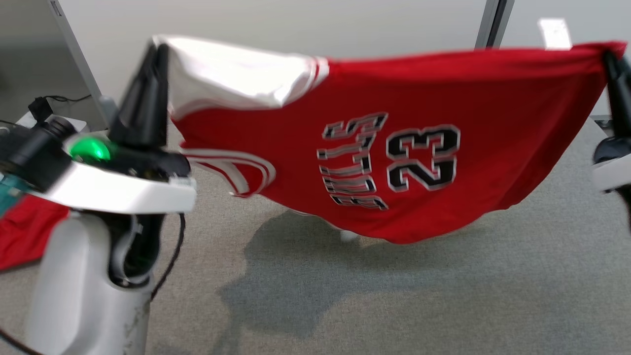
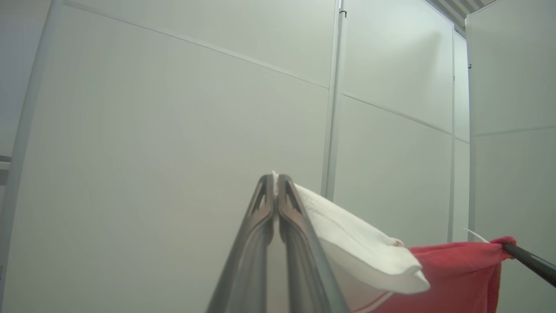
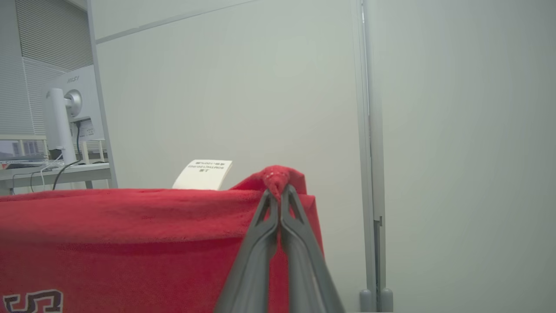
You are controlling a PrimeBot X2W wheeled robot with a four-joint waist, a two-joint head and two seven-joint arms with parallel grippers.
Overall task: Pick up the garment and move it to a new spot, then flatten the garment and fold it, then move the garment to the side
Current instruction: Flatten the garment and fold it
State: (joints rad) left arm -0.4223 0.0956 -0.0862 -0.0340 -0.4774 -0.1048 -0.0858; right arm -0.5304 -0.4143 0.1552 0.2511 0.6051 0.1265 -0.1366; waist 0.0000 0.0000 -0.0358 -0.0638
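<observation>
The garment (image 1: pixel 394 148) is a red basketball jersey with white trim and the number 23. It hangs stretched in the air between both grippers, above the grey table top. My left gripper (image 1: pixel 157 49) is shut on its white-trimmed corner at the upper left. My right gripper (image 1: pixel 610 53) is shut on the red corner at the upper right. In the left wrist view the shut left gripper (image 2: pixel 274 178) pinches the white edge of the garment (image 2: pixel 369 256). In the right wrist view the shut right gripper (image 3: pixel 278 191) pinches a red bunch of the garment (image 3: pixel 130 234).
The grey table top lies below, with the jersey's shadow on it. Pale partition walls (image 1: pixel 296 19) stand close behind. Another red cloth (image 1: pixel 24 231) lies at the far left on the table top. A desk with a monitor (image 3: pixel 65 113) stands off to the side.
</observation>
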